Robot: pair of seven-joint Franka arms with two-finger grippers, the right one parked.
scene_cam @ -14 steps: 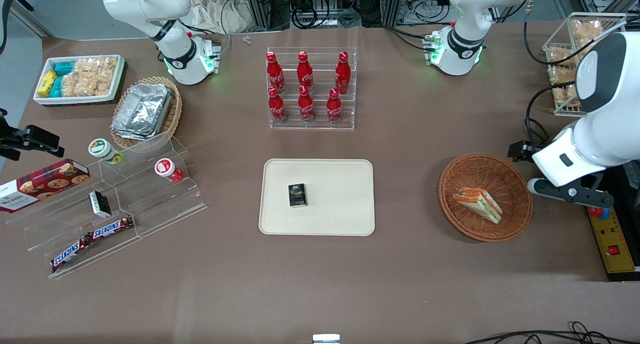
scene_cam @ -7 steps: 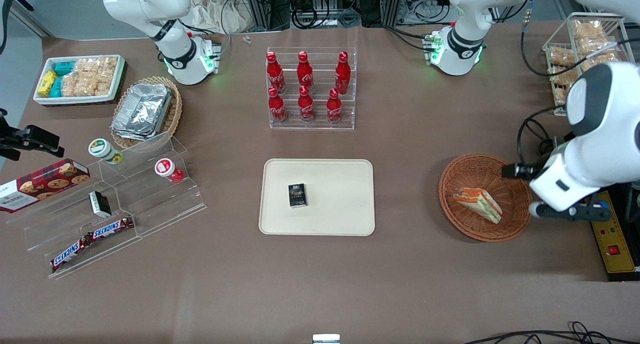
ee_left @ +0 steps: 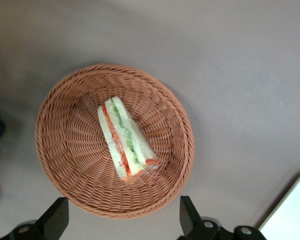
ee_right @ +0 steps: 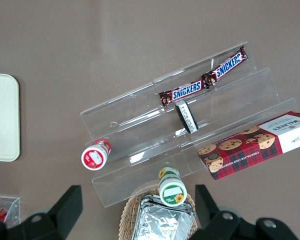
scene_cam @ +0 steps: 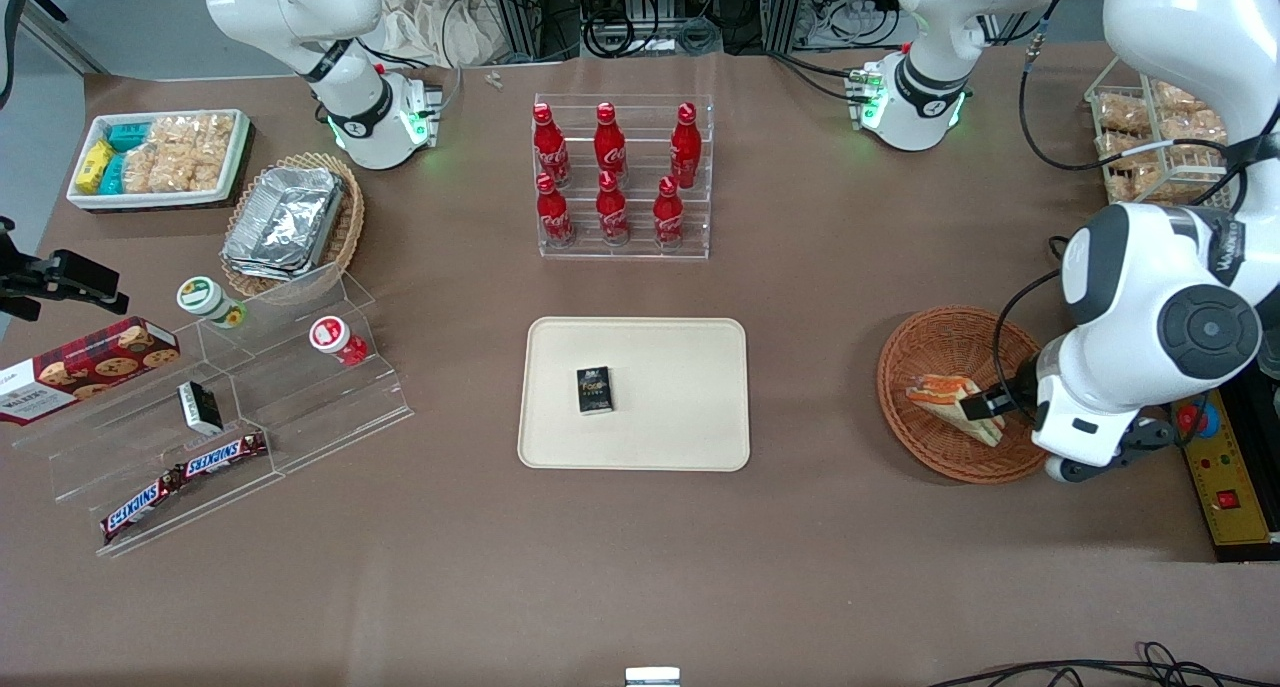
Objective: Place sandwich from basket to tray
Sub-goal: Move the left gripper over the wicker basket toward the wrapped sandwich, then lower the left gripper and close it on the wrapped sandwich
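From the front you see your gripper (scene_cam: 975, 405) over the sandwich (scene_cam: 945, 395) in the brown basket (scene_cam: 925, 347), the tray (scene_cam: 680, 407) holding a small black box (scene_cam: 594, 389), while your wrist camera shows the fingers (ee_left: 55, 220) spread wide apart, and the parked arm's camera reads Snickers bars (ee_right: 205, 82).

arm (scene_cam: 1150, 307): glossy white shells | dark grey joint caps | black cables
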